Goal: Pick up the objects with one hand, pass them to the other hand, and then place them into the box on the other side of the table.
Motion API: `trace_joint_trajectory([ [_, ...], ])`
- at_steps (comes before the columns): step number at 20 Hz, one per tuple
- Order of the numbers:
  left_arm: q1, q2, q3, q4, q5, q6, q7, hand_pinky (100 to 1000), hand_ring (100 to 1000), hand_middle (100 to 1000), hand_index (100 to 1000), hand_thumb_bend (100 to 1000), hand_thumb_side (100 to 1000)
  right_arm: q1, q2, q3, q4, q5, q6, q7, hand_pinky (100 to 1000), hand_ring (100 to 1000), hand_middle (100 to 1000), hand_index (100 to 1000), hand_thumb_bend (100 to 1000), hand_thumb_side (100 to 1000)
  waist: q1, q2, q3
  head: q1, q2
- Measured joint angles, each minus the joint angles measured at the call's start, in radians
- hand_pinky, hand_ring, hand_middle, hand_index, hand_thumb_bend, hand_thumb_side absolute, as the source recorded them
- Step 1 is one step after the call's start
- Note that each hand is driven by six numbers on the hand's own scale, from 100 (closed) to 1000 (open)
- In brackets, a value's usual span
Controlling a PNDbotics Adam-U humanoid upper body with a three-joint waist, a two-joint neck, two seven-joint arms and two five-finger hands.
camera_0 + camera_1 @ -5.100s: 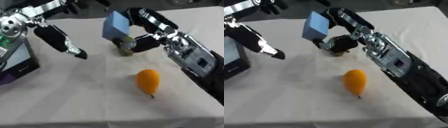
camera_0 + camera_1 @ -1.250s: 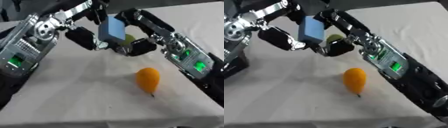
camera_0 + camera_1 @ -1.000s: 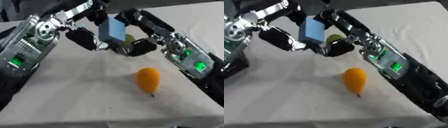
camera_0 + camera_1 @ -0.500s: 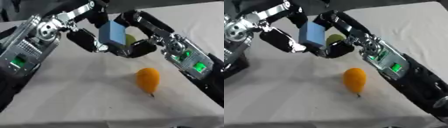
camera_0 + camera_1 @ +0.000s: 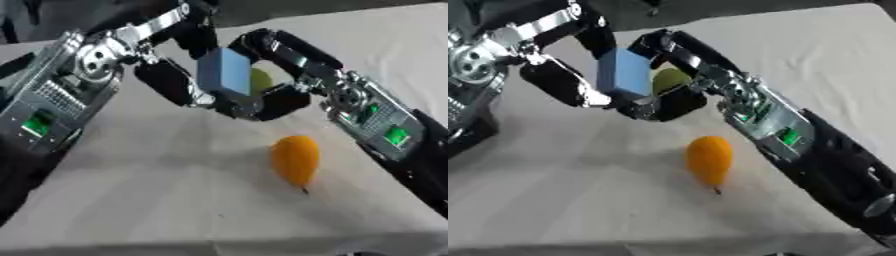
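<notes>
At 10 o'clock, the robot's black left hand [image 5: 171, 82] comes in from the left edge, its fingers reaching against the left face of the blue rectangular block [image 5: 224, 71]. Whether they have curled round it: cannot tell, the block hides the tips.

At 12 o'clock, the block is off the table, upright, wedged between both hands. The black right hand [image 5: 271, 100] is clamped on it, fingers curled round its right and lower sides. A small yellow-green round object [image 5: 670, 79] sits on the table beyond the block and the right hand's fingers; what it is, unclear.

At 5 o'clock from the block, an orange oval fruit with a dark stem tip [image 5: 295, 159] lies on the pale cloth-covered table [image 5: 157, 200], untouched, apart from both hands.

Step, as I read it: mid-handover, right to left. Next move needs the left hand closed on the block and the right hand to let go, then the left to carry it left; a dark box is partly in view behind the left arm.
</notes>
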Motion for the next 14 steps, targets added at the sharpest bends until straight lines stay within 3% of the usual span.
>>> trace_joint_trajectory([
  [14, 0.011, 0.010, 0.003, 0.007, -0.024, 0.015, 0.002, 707, 546, 434, 421, 592, 100, 0.009, 0.002, 0.000, 0.000, 0.032, -0.007, 0.020, 762, 793, 687, 844, 698, 246, 0.000, 0.000, 0.000, 0.005, 0.000],
])
